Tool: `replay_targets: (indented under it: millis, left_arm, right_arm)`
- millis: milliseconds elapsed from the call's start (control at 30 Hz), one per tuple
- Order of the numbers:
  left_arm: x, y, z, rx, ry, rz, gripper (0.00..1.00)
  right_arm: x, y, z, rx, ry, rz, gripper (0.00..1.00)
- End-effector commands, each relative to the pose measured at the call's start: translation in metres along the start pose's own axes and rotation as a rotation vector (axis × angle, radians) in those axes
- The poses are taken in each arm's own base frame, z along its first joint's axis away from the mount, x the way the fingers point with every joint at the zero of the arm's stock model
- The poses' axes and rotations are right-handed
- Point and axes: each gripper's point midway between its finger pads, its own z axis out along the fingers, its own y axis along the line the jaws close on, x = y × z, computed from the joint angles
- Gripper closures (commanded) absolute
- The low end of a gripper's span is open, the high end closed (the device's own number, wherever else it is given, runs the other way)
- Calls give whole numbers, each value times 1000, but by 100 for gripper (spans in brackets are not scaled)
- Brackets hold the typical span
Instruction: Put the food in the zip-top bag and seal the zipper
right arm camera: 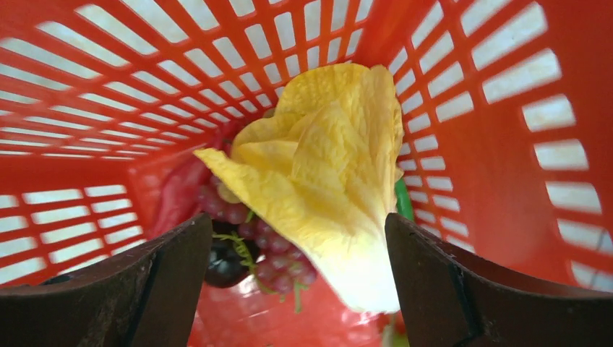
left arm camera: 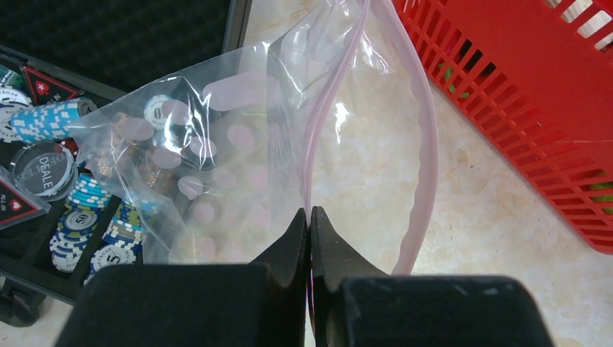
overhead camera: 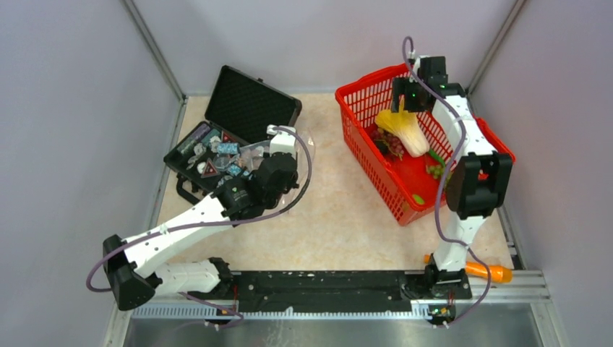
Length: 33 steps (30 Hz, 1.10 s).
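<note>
Clear crinkly plastic: we are seeing the zip-top bag (left arm camera: pixel 238 144) overlapping the open black case (left arm camera: pixel 130 43), its film blurring the chips (left arm camera: pixel 76 217) behind it. The left gripper (left arm camera: pixel 310 220) is pinching the pink zipper (left arm camera: pixel 429 166), jaws pressed together. Across the table, the right gripper (right arm camera: pixel 298 224) is hanging wide apart, gripping nothing, over the yellow leafy bunch (right arm camera: pixel 325 166) in the red basket (right arm camera: pixel 94 108). The bunch is leaving most of the red-purple grapes (right arm camera: pixel 271 249) in view.

A beige marble-patterned desk (overhead camera: pixel 340 217) is boxed by plain pale lilac-grey walls (overhead camera: pixel 65 108) on its left, far and right sides. Grey metal struts (overhead camera: pixel 154 52) rise at its far corners; a brushed steel strip (overhead camera: pixel 325 331) borders its near edge.
</note>
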Motion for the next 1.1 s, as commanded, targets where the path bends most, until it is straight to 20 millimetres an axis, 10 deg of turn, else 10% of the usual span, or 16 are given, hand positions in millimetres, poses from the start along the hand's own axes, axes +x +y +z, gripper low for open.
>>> replay_targets:
  millis: [0, 567, 833, 967, 1067]
  left_arm:
    - [-12, -4, -6, 58, -56, -28, 100]
    - [-11, 0, -10, 70, -64, -23, 100]
    - [-11, -2, -9, 67, -60, -14, 100]
    - [-12, -2, -8, 65, -63, -14, 100]
    - [-13, -2, -7, 61, -63, -11, 100]
  right_arm:
    - [-19, -16, 8, 31, 9, -284, 11]
    - [31, -7, 92, -110, 226, -389, 11]
    - [32, -10, 90, -72, 239, -322, 54]
    - [5, -7, 64, -67, 143, -323, 99]
    - [-20, 0, 37, -76, 43, -313, 100]
